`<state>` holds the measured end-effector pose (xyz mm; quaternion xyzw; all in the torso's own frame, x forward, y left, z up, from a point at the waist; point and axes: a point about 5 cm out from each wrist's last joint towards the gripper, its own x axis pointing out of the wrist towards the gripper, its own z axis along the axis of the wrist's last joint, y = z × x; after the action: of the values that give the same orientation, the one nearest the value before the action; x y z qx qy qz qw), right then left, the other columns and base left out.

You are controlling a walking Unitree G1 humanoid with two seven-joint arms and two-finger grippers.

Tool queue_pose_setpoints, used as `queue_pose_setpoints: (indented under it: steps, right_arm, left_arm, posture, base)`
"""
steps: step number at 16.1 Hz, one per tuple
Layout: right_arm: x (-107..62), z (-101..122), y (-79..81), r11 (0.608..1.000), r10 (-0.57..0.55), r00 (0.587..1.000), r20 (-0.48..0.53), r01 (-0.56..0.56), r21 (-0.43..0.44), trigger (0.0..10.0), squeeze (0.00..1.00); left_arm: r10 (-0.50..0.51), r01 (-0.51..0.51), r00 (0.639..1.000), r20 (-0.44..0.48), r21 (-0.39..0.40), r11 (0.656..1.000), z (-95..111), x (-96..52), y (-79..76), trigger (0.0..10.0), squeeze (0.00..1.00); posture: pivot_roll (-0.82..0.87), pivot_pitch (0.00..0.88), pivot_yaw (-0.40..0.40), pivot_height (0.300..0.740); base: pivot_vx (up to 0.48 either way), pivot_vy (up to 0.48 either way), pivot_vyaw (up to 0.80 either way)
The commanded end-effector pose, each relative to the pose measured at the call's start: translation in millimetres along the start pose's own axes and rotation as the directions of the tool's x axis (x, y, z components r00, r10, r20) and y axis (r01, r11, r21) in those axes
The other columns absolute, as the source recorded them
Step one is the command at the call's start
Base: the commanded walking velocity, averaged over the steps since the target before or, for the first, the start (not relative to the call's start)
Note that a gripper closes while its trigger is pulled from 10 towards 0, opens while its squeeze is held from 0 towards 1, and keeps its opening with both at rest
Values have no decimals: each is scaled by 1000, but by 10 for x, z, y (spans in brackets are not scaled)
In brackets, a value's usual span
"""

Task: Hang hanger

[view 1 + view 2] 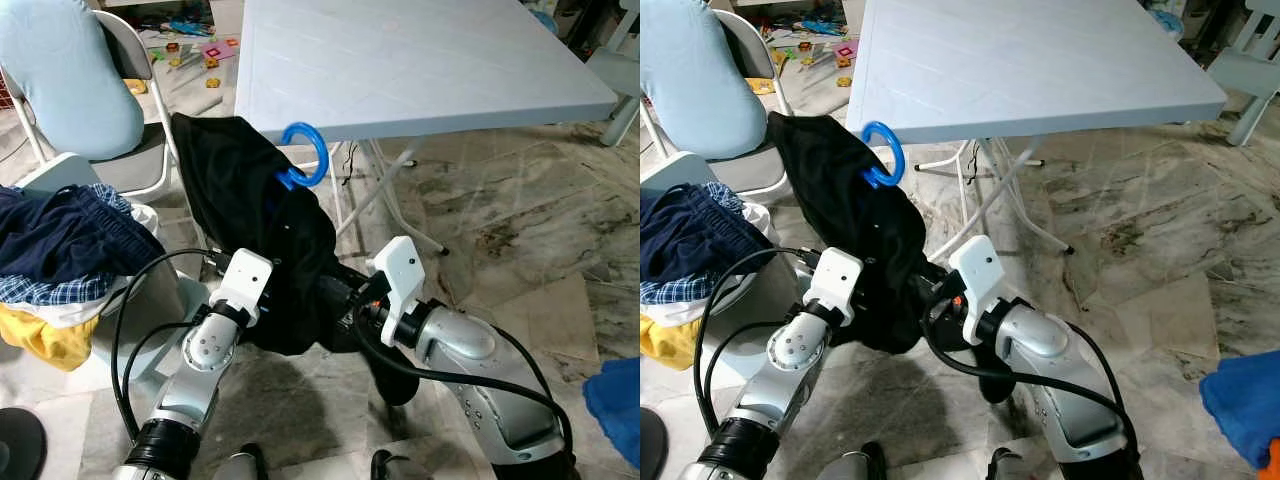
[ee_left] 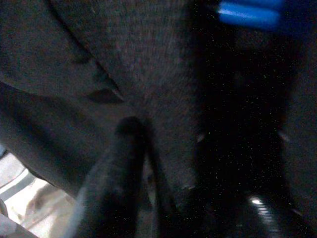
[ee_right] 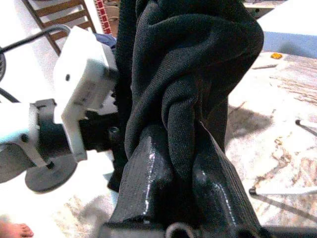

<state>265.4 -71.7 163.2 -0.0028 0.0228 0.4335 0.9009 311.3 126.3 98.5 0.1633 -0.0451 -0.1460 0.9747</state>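
- Right now the black garment (image 1: 255,230) hangs in front of the robot on a blue hanger (image 1: 303,155), whose hook rises just beside the near edge of the pale blue table (image 1: 420,60).
- Both arms reach into the lower folds of the cloth from either side.
- From the right wrist, the right gripper (image 3: 181,168) has its two black fingers (image 3: 146,183) closed on a bunched fold of the garment.
- By the left wrist's dark picture, the left gripper (image 2: 143,148) is pressed against the fabric, one finger dimly visible; I cannot tell whether it grips.
- A piece of the hanger's blue bar shows among the cloth.
- To the robot's left, a heap of clothes (image 1: 60,260) lies near a folding chair (image 1: 120,110).
- Marble floor (image 1: 520,230) spreads under the table.
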Motion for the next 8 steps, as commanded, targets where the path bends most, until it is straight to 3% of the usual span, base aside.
queue_pose_setpoints:
  steps: [1, 2, 8]
  right_arm:
    - [7, 167, 60, 999, 37, 997, 72, -36, -13, 10000, 0]
    - [5, 189, 62, 999, 42, 995, 88, -44, 21, 10000, 0]
    - [-36, 172, 68, 997, 72, 996, 51, -72, 6, 10000, 0]
  left_arm:
    - [18, -18, 1000, -11, 18, 1000, -47, -17, 49, 0, 0]
    - [23, -23, 1000, -18, 19, 1000, -73, -28, 74, 0, 0]
    - [87, -85, 996, -33, 47, 995, -122, -17, 238, 0, 0]
  posture:
    - [-103, 180, 39, 740]
    - [-103, 180, 39, 740]
    - [-98, 180, 38, 740]
  base:
    - [0, 0, 0]
    - [0, 0, 0]
    - [0, 0, 0]
